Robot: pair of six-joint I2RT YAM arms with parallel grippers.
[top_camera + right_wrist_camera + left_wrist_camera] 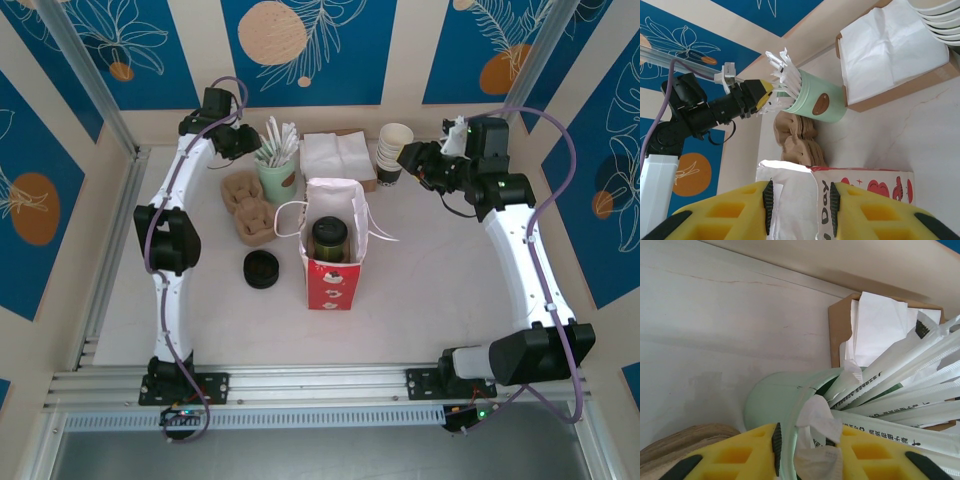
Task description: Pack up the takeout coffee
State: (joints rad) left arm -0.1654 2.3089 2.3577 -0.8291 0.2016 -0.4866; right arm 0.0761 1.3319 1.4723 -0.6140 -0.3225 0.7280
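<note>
The takeout coffee [329,238], an olive cup with a black lid, stands inside the upright red paper bag [331,286] at mid-table. My left gripper [248,143] is at the back left, over the mint-green cup [771,401] of wrapped white sticks [900,385]. Its jaws [804,442] straddle a crumpled wrapper end with little gap; whether they press I cannot tell. My right gripper [415,160] hangs in the air at the back right. It is open [800,200] and holds nothing, with the bag [865,185] beyond it.
A box of white napkins [338,155] sits behind the bag. Stacked paper cups [392,150] stand to its right. Brown cardboard carriers [248,205] lie left of the bag, and a loose black round lid [261,268] lies in front of them.
</note>
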